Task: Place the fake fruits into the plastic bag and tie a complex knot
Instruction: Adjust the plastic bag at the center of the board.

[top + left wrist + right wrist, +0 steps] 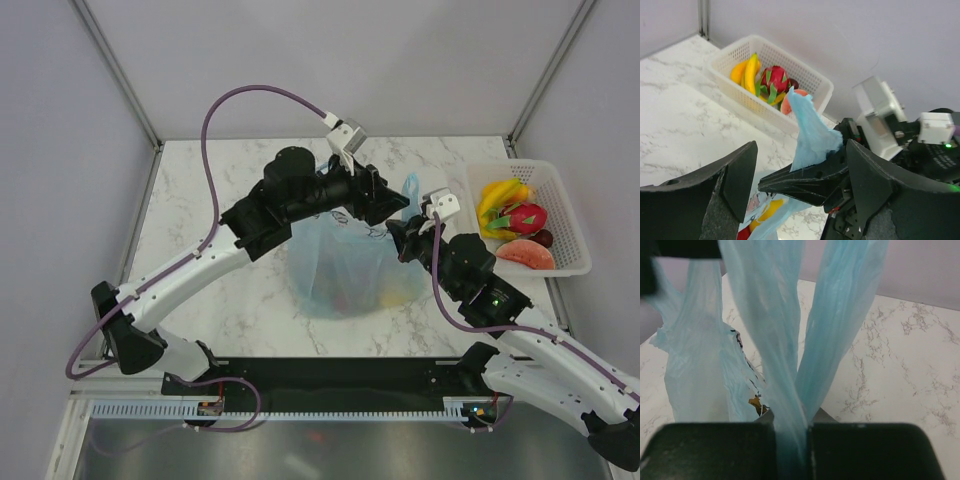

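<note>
- The plastic bag (345,265) stands on the marble table (200,200), near the middle and between the two arms. It is thin, light blue and half see-through.
- From above, a yellow shape (400,293) and something reddish show through the bag's wall near its bottom. What they are exactly cannot be told.
- The right gripper (790,432) is clenched on one handle (785,365) of the bag. In its own wrist view the blue film is pressed between the two black fingers and rises from them in two long strips.
- The left gripper (801,150) is released, with its two fingers wide apart and nothing held between them. It hovers just beside the top of the bag, and the right gripper with the pinched handle sits in the gap between its fingers.
- In the left wrist view the free end of the handle sticks up above the right gripper's fingers as a crumpled blue tip.
- A white mesh basket (570,215) is at the right edge of the table, apart from the bag.
- In the basket lie the bananas (500,195), the dragon fruit (527,215), the orange-red slice (525,255) and the dark ball (543,238). These fruits are not in the bag.
- The bananas are at the far side of the basket, the dragon fruit is in the middle, and the slice is at the near side with the dark ball just beside it.
</note>
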Controlling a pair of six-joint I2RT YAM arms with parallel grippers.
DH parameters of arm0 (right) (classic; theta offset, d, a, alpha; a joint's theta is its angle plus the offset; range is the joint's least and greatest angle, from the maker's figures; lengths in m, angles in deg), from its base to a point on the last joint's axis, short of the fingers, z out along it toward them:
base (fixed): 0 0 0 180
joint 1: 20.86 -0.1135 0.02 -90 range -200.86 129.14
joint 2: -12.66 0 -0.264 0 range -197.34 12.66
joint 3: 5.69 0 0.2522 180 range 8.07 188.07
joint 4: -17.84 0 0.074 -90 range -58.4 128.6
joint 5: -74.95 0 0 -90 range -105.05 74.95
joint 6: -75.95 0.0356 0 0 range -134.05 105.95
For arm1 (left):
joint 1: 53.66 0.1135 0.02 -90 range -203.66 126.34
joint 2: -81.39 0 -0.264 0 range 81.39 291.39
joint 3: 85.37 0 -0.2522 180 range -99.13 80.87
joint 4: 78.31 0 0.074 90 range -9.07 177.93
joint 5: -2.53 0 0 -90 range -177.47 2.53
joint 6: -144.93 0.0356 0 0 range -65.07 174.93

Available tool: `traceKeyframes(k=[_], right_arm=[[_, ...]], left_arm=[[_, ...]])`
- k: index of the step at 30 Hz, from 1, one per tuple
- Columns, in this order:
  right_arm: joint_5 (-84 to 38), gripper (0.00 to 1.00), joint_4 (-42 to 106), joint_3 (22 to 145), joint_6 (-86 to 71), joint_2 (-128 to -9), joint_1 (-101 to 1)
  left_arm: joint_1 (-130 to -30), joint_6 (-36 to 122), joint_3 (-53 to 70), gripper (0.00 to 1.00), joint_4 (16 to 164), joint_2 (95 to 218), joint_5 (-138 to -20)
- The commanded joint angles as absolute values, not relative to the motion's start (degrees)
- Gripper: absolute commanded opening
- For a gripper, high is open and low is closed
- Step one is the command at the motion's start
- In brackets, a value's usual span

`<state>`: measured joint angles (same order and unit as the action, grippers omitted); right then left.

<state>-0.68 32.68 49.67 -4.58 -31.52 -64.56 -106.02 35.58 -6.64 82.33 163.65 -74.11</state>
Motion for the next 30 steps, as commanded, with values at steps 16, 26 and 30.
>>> traceKeyframes(k=[16, 26, 30], right_arm=[[-2.2, 0.00, 29.9, 50.0, -5.7, -31.5, -64.5], [-2.7, 0.00, 30.0, 50.3, -5.7, -31.5, -64.5], [-2.7, 0.00, 30.1, 50.3, -5.8, -31.9, -64.5]], left_arm=[[-106.0, 28.9, -10.7, 0.82, 80.7, 165.6, -78.5], [-106.0, 26.8, -13.2, 0.74, 81.2, 168.7, -77.7], [-106.0, 26.5, -14.5, 0.72, 81.2, 169.8, -77.2]])
